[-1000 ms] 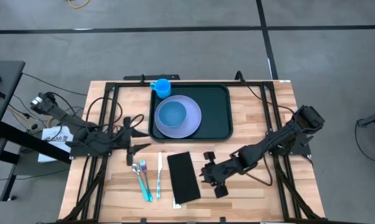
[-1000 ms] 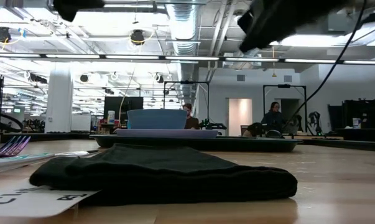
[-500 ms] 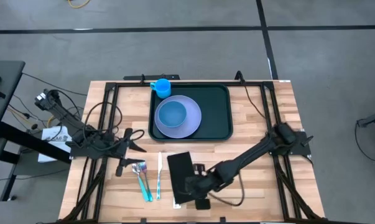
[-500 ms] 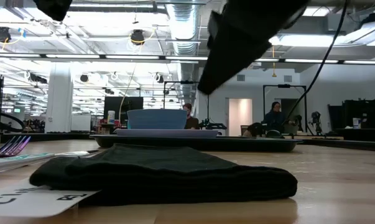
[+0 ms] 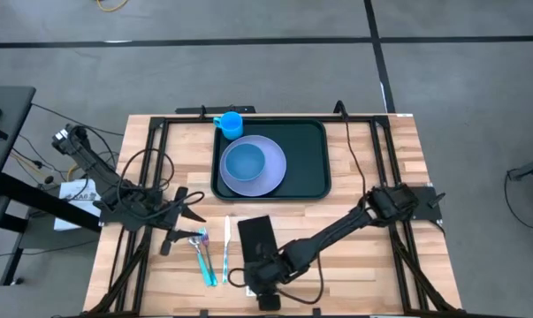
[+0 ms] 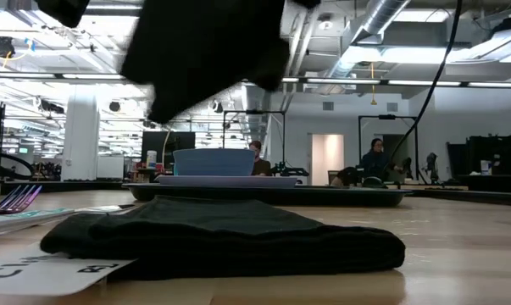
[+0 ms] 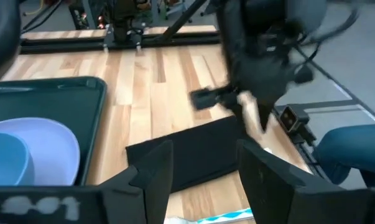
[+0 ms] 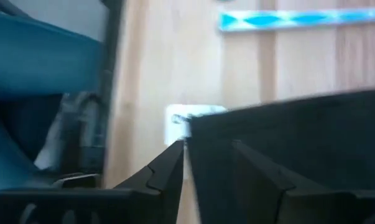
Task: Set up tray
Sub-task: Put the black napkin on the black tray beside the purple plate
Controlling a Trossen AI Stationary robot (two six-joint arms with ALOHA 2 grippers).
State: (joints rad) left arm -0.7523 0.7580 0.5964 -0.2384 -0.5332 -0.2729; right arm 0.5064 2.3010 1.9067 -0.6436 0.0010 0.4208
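Item: dark green tray (image 5: 310, 159), at the far middle of the table, carrying a lilac plate (image 5: 273, 172) with a blue bowl (image 5: 245, 162) and a blue cup (image 5: 230, 122) at its far-left corner; black napkin (image 5: 259, 247), fork (image 5: 199, 252) and two more utensils lie on bare wood in front. Your right gripper (image 5: 264, 281) hangs over the napkin's near end with fingers slightly parted, holding nothing, while your left gripper (image 5: 192, 215) waits spread beside the fork. Risk: a shallow pinch may bunch the cloth or drag the paper label (image 6: 43, 273) under it; from above the arm hides the fingertips.
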